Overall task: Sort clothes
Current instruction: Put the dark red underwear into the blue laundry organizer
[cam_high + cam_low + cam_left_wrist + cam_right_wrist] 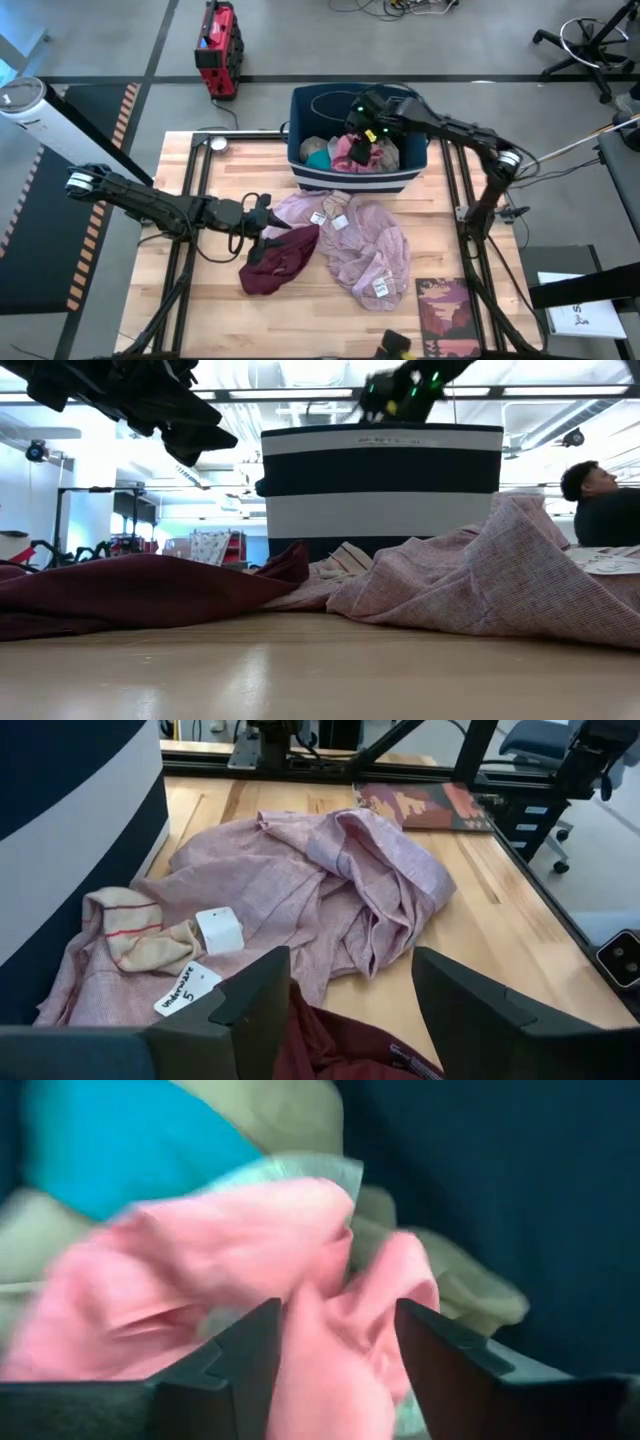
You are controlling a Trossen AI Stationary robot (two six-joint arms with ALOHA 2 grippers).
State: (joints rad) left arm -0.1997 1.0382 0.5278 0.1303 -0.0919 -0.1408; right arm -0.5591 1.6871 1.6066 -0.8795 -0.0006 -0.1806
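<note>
A maroon garment (278,258) lies flat on the table, with a mauve-pink garment (355,238) spread to its right. A small tan striped piece (135,930) and white tags lie on the mauve-pink one. My left gripper (268,222) is open above the maroon garment's far edge (335,1050) and clear of it in the low view (190,435). My right gripper (362,138) is open inside the dark blue bin (300,110), over a coral pink garment (200,1270). That garment lies on teal (120,1150) and tan (280,1110) clothes. My right gripper points down into the bin with a bunched fold of the coral pink garment (340,1340) between its two open fingers. I cannot tell whether the fingers touch the cloth. The rest of the garment lies on the other clothes in the bin.
The bin with a white stripe (380,510) stands at the table's far middle. A printed card (445,310) lies at the near right, and a small yellow and black object (395,345) sits at the near edge. A person (600,500) is beyond the table.
</note>
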